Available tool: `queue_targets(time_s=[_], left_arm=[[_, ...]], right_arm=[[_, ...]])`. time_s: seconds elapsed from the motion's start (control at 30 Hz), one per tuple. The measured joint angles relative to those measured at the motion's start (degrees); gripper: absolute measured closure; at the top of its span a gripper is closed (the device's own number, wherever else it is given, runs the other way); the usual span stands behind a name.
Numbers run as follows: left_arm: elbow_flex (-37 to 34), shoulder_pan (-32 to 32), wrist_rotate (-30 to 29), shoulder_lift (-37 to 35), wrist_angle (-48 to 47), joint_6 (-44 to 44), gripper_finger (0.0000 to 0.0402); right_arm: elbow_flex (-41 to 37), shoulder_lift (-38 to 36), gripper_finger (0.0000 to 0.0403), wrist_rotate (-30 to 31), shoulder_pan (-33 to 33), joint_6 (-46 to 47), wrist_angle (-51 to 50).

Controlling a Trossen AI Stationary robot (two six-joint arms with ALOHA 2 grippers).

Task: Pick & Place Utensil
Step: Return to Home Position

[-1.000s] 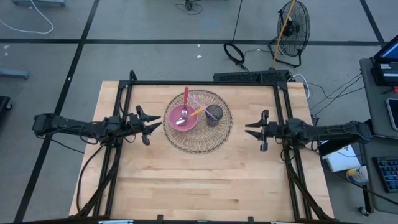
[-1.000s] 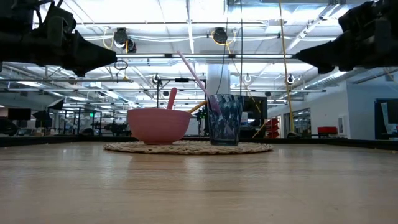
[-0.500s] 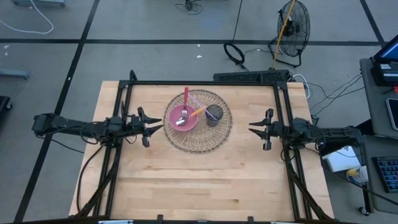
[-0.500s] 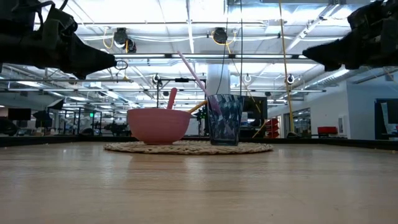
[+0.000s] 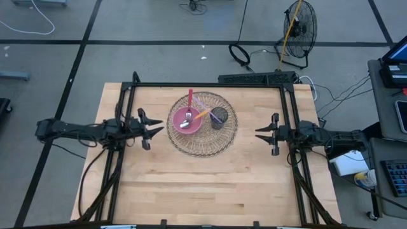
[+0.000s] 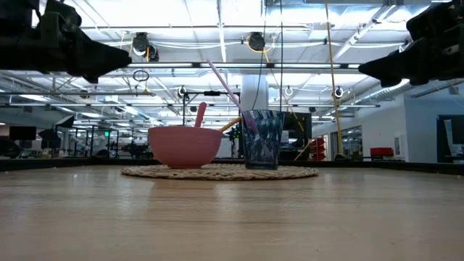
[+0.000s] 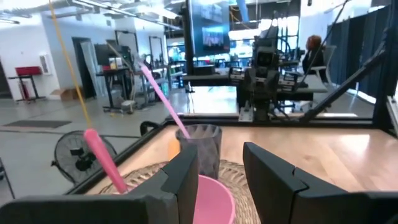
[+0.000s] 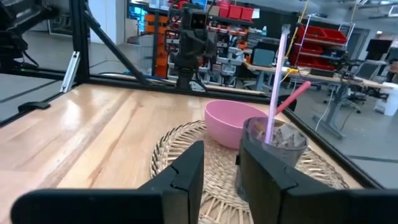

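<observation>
A round woven mat (image 5: 203, 145) lies at the table's far middle. On it stand a pink bowl (image 5: 185, 119) and a dark cup (image 5: 218, 117). A red-pink handle (image 5: 189, 98) leans out over the bowl's far rim, and a metal utensil (image 5: 185, 123) lies inside the bowl. An orange utensil (image 5: 201, 115) spans bowl and cup. A long pale-pink utensil (image 6: 221, 80) stands slanted in the cup. My left gripper (image 5: 158, 131) hovers open left of the mat, above the table. My right gripper (image 5: 257, 132) hovers open right of it.
Black frame rails (image 5: 206, 84) run along the table's far, left and right sides, with both arms reaching in over them. Bare wood (image 5: 203, 191) fills the near half. A fan (image 5: 299, 25) and cables are on the floor beyond the far edge.
Both grippers have barely moved. Bowl, cup and utensils have stayed put.
</observation>
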Motion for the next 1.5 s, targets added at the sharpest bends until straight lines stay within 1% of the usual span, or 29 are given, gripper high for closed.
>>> queue_targets(time_s=[0.17, 0.47, 0.6, 0.73, 0.83, 0.93, 1.03, 1.13, 1.3, 1.5], left_arm=[[0.0, 0.4, -0.5, -6.9, -7.5, -1.0, 0.0270], [0.0, 0.4, -0.3, -16.5, -14.0, -0.3, 0.0270], [0.0, 0.4, 3.1, -20.8, -18.9, -0.6, 0.0270], [0.0, 0.3, 5.2, -20.6, -19.9, -1.3, 0.0270], [0.0, 0.3, 6.0, -20.6, -20.9, -2.2, 0.0270], [0.1, 0.1, 9.8, -20.7, -20.8, -1.8, 0.0270], [0.1, -0.7, 11.9, -20.6, -22.1, -0.9, 0.0270], [0.1, -1.6, 11.9, -20.6, -24.7, -1.0, 0.0270], [0.1, -3.2, 11.6, -20.6, -25.4, -0.9, 0.0270], [0.1, -3.8, 10.1, -20.5, -25.8, 0.3, 0.0270]], right_arm=[[0.0, 0.0, 0.0314, -0.1, 0.0, 0.5, -0.2], [0.0, 0.0, 0.0314, 0.0, 0.0, 0.1, 0.0], [0.0, 0.0, 0.0314, -0.1, 0.0, 0.1, 0.1], [-0.1, 0.0, 0.0314, -0.2, 0.0, 0.0, 0.6], [-0.2, 0.0, 0.0314, -1.9, 0.0, 0.0, 1.0], [-0.2, 0.0, 0.0314, -3.1, 0.0, 1.2, 0.8], [-0.2, 0.0, 0.0314, -4.9, 0.0, 1.6, 0.8], [-0.2, 0.0, 0.0314, -5.9, 0.0, 1.7, 0.6], [-0.2, 0.0, 0.0314, -5.8, 0.0, 2.2, -0.1], [-2.3, 0.0, 0.0314, -5.8, 0.0, 3.8, 0.2]])
